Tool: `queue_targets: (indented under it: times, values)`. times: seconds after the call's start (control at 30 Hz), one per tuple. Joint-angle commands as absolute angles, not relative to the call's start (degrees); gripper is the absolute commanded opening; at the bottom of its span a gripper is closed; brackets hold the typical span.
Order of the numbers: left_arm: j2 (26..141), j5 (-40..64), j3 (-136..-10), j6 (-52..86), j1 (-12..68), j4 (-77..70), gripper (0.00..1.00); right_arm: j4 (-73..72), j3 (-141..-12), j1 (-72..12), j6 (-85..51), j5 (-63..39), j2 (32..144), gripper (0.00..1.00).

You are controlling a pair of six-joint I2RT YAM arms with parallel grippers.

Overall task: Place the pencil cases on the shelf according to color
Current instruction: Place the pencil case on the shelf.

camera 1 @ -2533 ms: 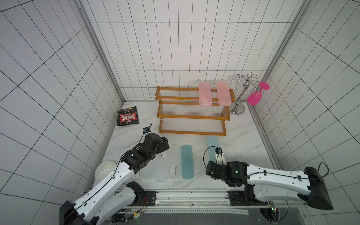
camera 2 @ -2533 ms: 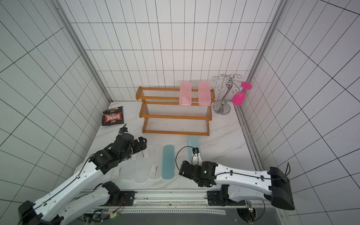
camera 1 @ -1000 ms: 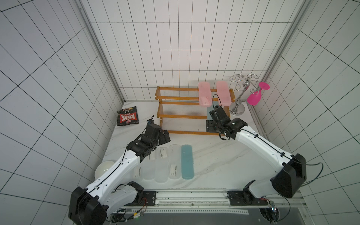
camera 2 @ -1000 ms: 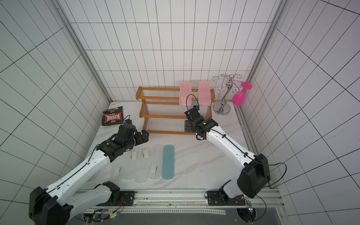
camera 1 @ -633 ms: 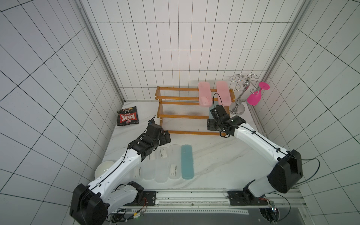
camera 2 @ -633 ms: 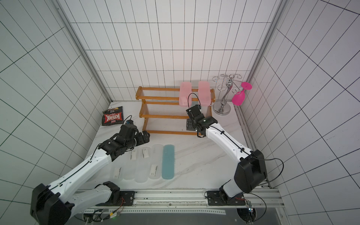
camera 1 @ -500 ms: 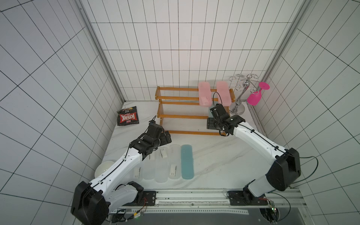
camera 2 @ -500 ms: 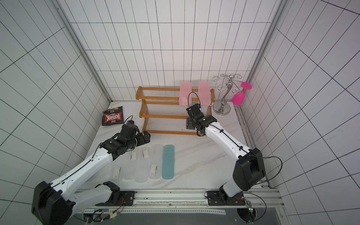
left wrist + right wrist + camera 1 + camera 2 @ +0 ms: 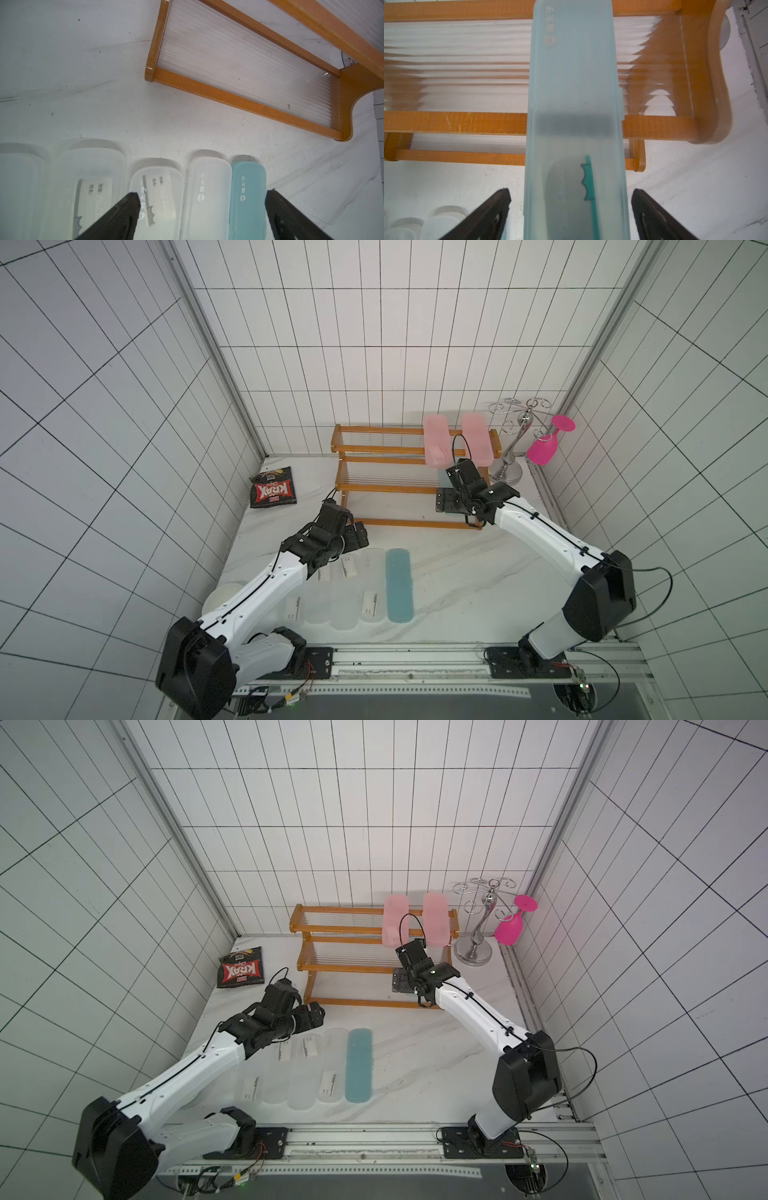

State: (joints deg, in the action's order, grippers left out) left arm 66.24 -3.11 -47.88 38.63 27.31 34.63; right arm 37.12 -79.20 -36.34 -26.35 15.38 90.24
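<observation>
Teal case (image 9: 575,93): lies across the shelf's (image 9: 386,489) middle tier, below the two pink cases (image 9: 435,443) on the top tier, seemingly one colour per tier. The right gripper (image 9: 571,192) straddles its overhanging front end, jaws wide, clear of its sides, holding nothing. Left gripper (image 9: 202,193): wide open, empty, above the clear cases (image 9: 345,593) and second teal case (image 9: 399,591) rowed on the tabletop (image 9: 478,572) before the shelf, likely for the next pick. Chip bag (image 9: 273,492) left of the shelf, cup stand (image 9: 507,473) right of it: neither obstructs.
</observation>
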Motion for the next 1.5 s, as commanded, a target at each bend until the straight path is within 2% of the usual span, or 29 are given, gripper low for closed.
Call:
queue_targets:
  times: [0.0, 0.2, 0.5, 0.63, 0.77, 0.83, 0.93, 1.03, 1.3, 1.47]
  values:
    - [64.54, -3.37, -49.11, 38.06, 27.07, 35.57, 0.98, 38.24, -81.08, -36.02, -27.06, 14.88, 86.69, 0.98]
    - [61.07, -5.31, -48.61, 38.26, 27.07, 35.31, 0.98, 41.74, -79.09, -36.14, -27.66, 14.42, 81.12, 0.99]
    - [56.11, -8.86, -47.04, 38.73, 27.07, 32.8, 0.98, 41.59, -66.61, -36.89, -30.18, 12.07, 68.94, 0.98]
    - [55.82, -7.92, -46.03, 40.45, 27.07, 28.96, 0.98, 40.2, -60.73, -37.4, -31.37, 12.4, 62.64, 0.92]
    - [56.88, -7.51, -47.47, 41.77, 27.07, 27.89, 0.98, 38.58, -56.38, -37.44, -30.53, 11.11, 59.87, 0.81]
    - [57.69, -7.39, -47.81, 42.57, 27.09, 27.77, 0.98, 38.63, -55.86, -37.44, -30.06, 10.03, 60.81, 0.74]
    - [58.93, -6.34, -48.08, 44.12, 27.22, 27.77, 0.98, 37.05, -53.91, -37.44, -30.44, 8.96, 61.98, 0.55]
    - [60.24, -5.53, -48.43, 44.5, 27.57, 27.84, 0.98, 32.25, -50.92, -37.44, -30.7, 7.65, 61.56, 0.46]
    - [61.33, -7.25, -48.75, 43.37, 29.34, 31.76, 0.98, 23.61, -49.45, -37.44, -30.17, 3.69, 64.93, 0.33]
    - [60.3, -8.41, -46.81, 42.92, 29.35, 31.45, 0.98, 20.24, -49.48, -37.31, -29.98, 4.49, 66.7, 0.33]
